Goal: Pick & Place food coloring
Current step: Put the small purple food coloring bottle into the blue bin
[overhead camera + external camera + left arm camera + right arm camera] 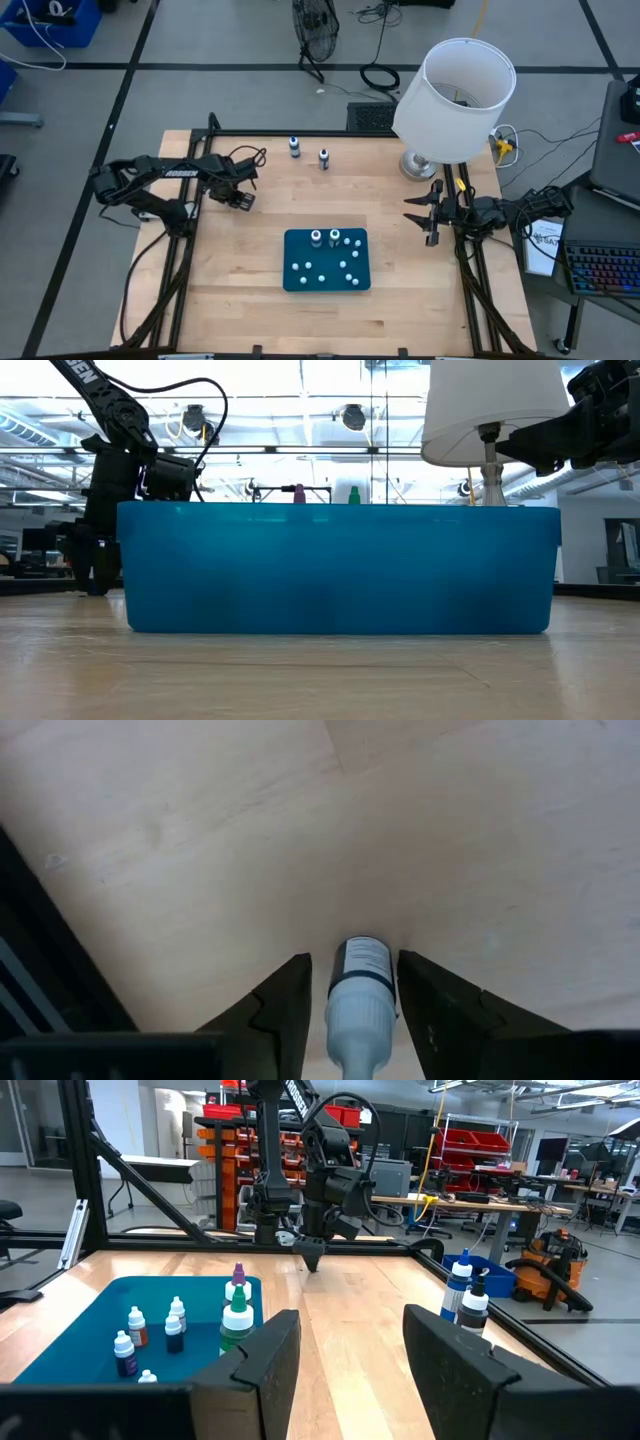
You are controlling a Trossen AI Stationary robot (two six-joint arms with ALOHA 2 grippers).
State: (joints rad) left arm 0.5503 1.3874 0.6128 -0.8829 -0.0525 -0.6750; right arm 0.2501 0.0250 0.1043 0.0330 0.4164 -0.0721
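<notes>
Table (pixel 230 300): pale wood, dark frame; bears all below.
Lamp (pixel 455 95): white shade, far right corner, by the right arm; not in play.
Mat (pixel 298 245): blue, mid-table, toward the near edge; the low view looks straight at its wall.
Right gripper (pixel 350 1320): waits at the table's right edge, facing the mat; fingers part open, nothing between them.
Left gripper (pixel 240 197): hangs over bare wood, left of the mat and farther back; part open around a bottle.
Tall bottles (pixel 325 237): two, upright at the mat's far edge.
Far bottles (pixel 308 152): two, upright near the table's far edge, well apart from the mat.
Food coloring (pixel 150 1335): tiny dark bottles with whitish caps, upright, scattered over the mat.
That bottle (pixel 360 985): same kind; between the left fingers, long axis along them, cap toward the wrist; appears to stand on the wood.
Relation: the mat lies rightward and nearer from the left gripper; likely a carry that way, then a setting-down in a gap among the standing bottles.
</notes>
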